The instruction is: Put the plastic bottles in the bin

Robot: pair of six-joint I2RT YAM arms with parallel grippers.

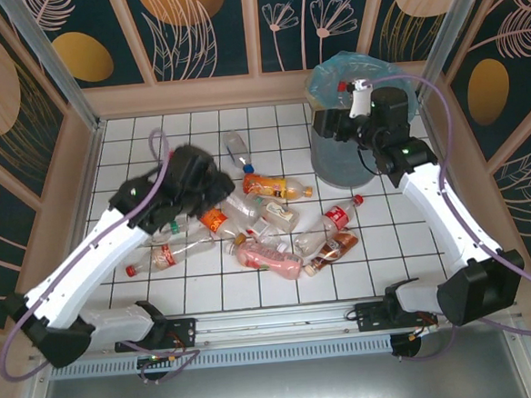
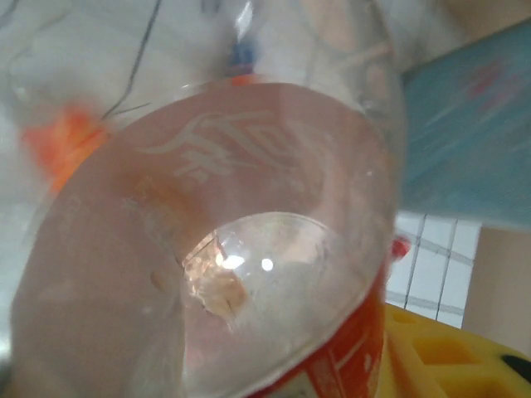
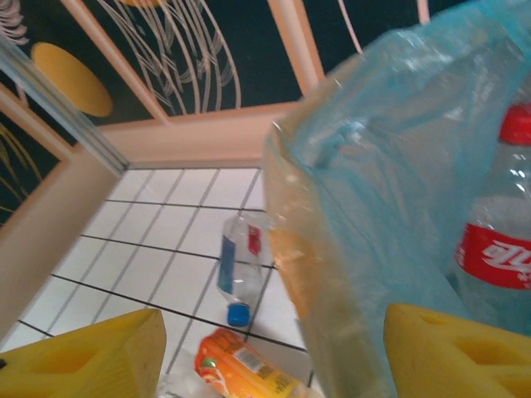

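Observation:
The bin [image 1: 347, 161], grey mesh with a blue bag [image 3: 390, 157], stands at the back right. My right gripper [image 1: 333, 121] [image 3: 274, 356] hangs open at its rim, with the bag's edge between the yellow fingers [image 3: 91, 356]. A red-label, red-capped bottle [image 3: 496, 249] [image 1: 357, 97] sits upright in the bag, free of the fingers. My left gripper [image 1: 203, 196] is above the pile of plastic bottles [image 1: 268, 235]. It is closing on an orange-label bottle [image 2: 249, 274] [image 1: 214, 221], whose clear base presses up against the left wrist camera. One yellow finger [image 2: 452, 356] shows beside that bottle.
A blue-capped bottle [image 1: 236, 150] [image 3: 239, 269] and an orange one [image 1: 276, 187] [image 3: 241, 365] lie left of the bin. Red-label [image 1: 338, 218], brown [image 1: 334, 247], pink [image 1: 269, 256] and long clear [image 1: 165, 254] bottles litter the middle of the tiled floor. Wooden walls [image 1: 97, 129] fence it.

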